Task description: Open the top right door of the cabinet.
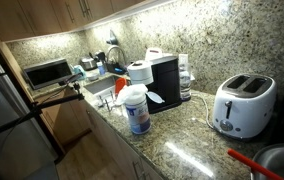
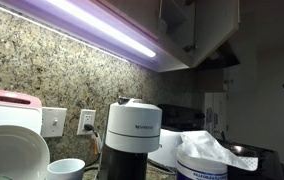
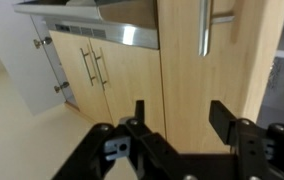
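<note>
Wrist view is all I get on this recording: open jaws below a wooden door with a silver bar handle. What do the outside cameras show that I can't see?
Observer: In an exterior view, a white toaster stands on a speckled granite counter.
Operator: Anything else on that counter?
Observer: A black and white coffee machine stands further along it, toward the sink.
Operator: And up at the cabinet?
Observer: In an exterior view, a lit light strip runs under the cabinet. A door at its end looks ajar, but I can't be sure.
</note>
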